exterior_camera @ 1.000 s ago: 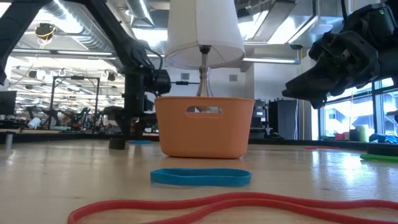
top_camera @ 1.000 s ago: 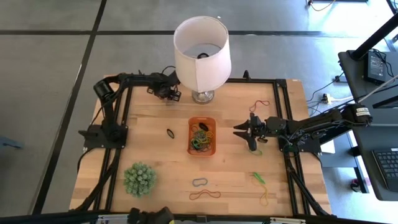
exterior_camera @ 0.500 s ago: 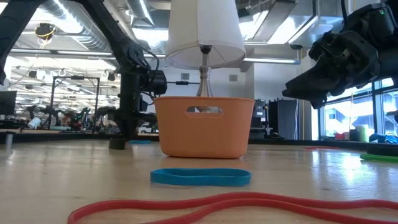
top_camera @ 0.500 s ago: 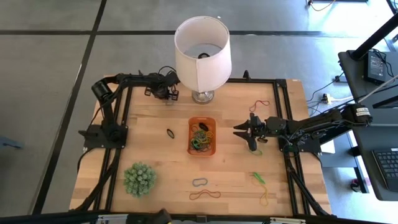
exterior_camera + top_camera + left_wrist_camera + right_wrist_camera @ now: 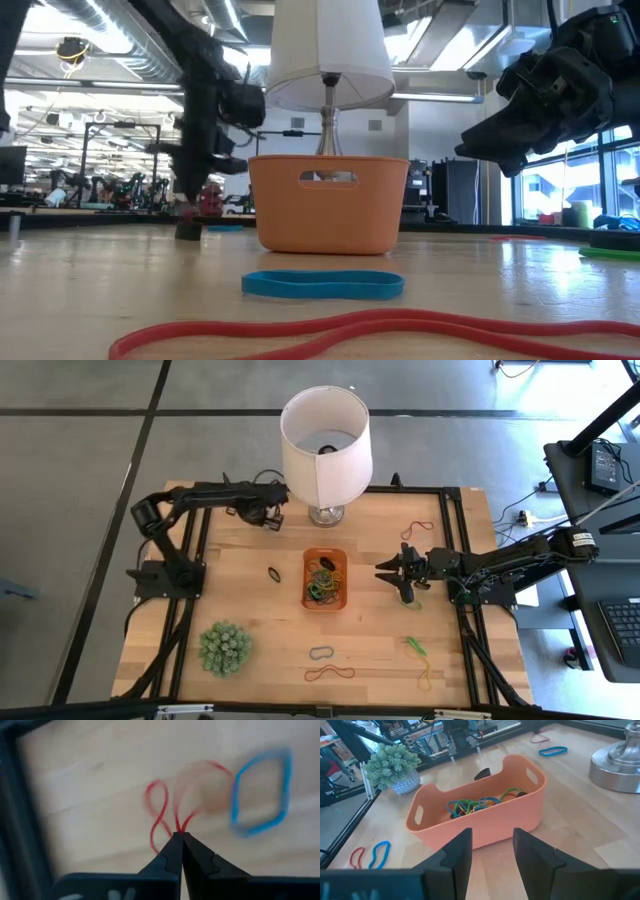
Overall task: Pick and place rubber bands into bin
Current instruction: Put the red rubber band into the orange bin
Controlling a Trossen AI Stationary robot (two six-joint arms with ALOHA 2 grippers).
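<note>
The left arm reaches along the far side of the tabletop, its end effector pinched fully closed, fingertips pressed together. The right arm stretches in from the right, its end effector held level, fingers parted.

We see even, bright daylight with soft shadows, glare from windows beyond the right gripper, and motion blur smearing the red band and blue band just ahead of the left gripper.
</note>
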